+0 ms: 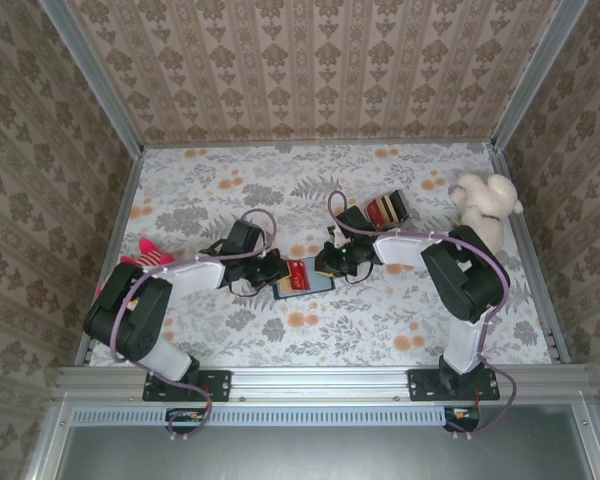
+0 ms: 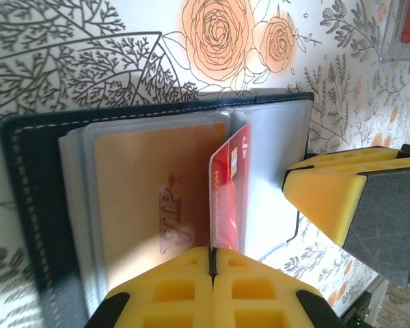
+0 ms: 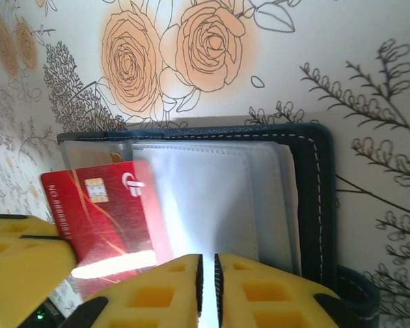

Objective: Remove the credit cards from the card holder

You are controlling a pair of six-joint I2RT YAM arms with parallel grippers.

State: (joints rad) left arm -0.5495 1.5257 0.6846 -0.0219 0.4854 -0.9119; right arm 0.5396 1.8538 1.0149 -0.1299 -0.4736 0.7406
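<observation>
The navy card holder (image 1: 318, 283) lies open on the flowered table between both arms. My left gripper (image 2: 212, 251) is shut on the near edge of a red credit card (image 2: 229, 191), which stands tilted and partly out of its clear sleeve. An orange VIP card (image 2: 154, 205) still lies inside a clear sleeve on the left half. My right gripper (image 3: 208, 265) is slightly open at the clear sleeve pages (image 3: 205, 198) of the card holder (image 3: 314, 198). The red card (image 3: 102, 212) lies left of those jaws, with a left finger (image 3: 20, 253) beside it.
A red, cream and brown striped block (image 1: 387, 208) sits behind the right gripper. A white plush toy (image 1: 485, 205) stands at the back right, and a pink object (image 1: 150, 252) lies at the left edge. Metal rails and patterned walls bound the table.
</observation>
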